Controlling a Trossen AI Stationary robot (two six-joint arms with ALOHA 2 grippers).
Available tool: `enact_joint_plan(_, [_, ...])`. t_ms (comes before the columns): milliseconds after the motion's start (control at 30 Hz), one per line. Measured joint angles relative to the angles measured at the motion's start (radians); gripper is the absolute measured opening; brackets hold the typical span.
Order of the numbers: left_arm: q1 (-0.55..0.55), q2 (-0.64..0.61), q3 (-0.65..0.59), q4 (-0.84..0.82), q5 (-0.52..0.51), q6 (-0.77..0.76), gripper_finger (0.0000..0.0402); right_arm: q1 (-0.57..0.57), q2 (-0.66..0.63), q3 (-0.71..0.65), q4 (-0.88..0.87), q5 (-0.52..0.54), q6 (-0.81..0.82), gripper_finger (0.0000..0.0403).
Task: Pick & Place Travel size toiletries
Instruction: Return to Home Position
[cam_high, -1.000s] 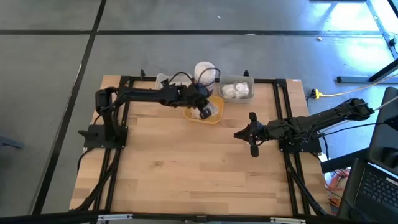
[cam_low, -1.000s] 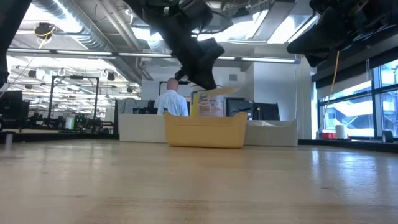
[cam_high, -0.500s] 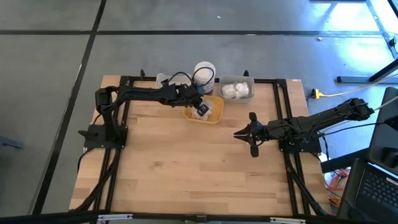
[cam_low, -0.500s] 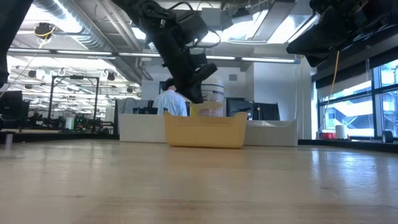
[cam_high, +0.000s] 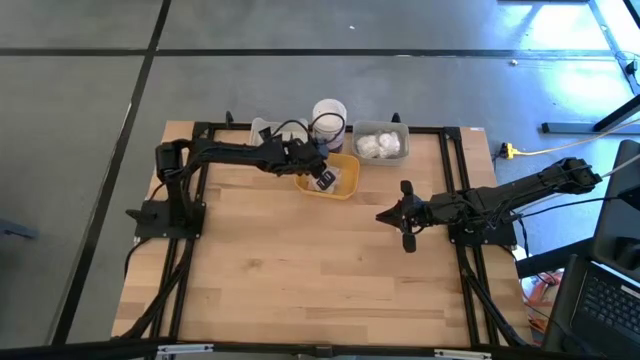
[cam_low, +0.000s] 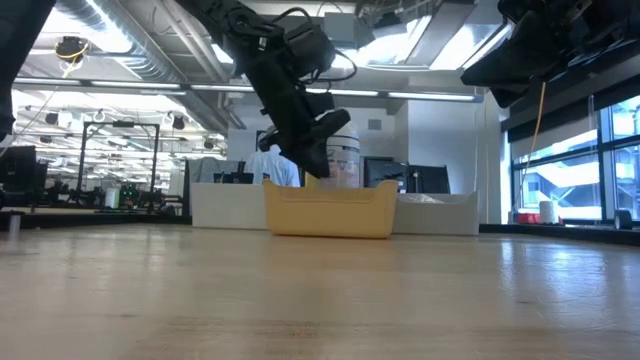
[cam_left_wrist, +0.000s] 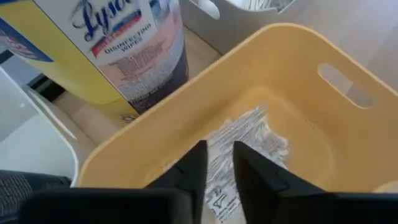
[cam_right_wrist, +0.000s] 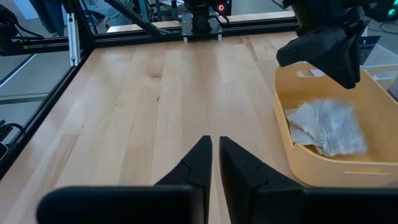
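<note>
Your left gripper (cam_high: 320, 179) hangs just over the yellow bin (cam_left_wrist: 298, 118), reaching in from the side where the left arm's base stands and tilted down toward the bin's floor. Its fingers (cam_left_wrist: 193, 171) are drawn close, with only a narrow gap between them, and they hold nothing.

The white sachets (cam_left_wrist: 249, 134) lie flat in a loose heap on the bin's floor. They are right below those fingertips and show between them. They are already where they belong, so what the next move turns on is the bin's wall.

In the low view the tips sit just above the rim. As I judge it, you should lift first and only then draw back toward the arm's base. Otherwise a finger could catch the rim and drag the bin.

The white jar with the yellow label (cam_high: 328, 113) stands just behind the bin, close to your wrist, so keep off it.

Your right gripper (cam_right_wrist: 215, 144) waits well apart from the bin, over bare table on the side away from the left arm. Its fingers are pressed almost together and are empty.
</note>
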Motion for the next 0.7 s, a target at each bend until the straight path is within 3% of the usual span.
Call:
enact_joint_plan(133, [0.003, -0.004, 0.000, -0.001, 0.010, 0.018, 0.0111, 0.000, 0.000, 0.000, 0.000, 0.000, 0.000, 0.0029])
enact_joint_plan(300, [0.015, -0.064, 0.006, -0.005, 0.159, 0.096, 0.0138, 0.000, 0.000, 0.000, 0.002, 0.004, 0.000, 0.0032])
enact_joint_plan(700, [-0.071, -0.286, 0.007, 0.000, 0.144, 0.208, 0.0121, -0.001, -0.001, 0.006, 0.156, 0.222, -0.082, 0.0072])
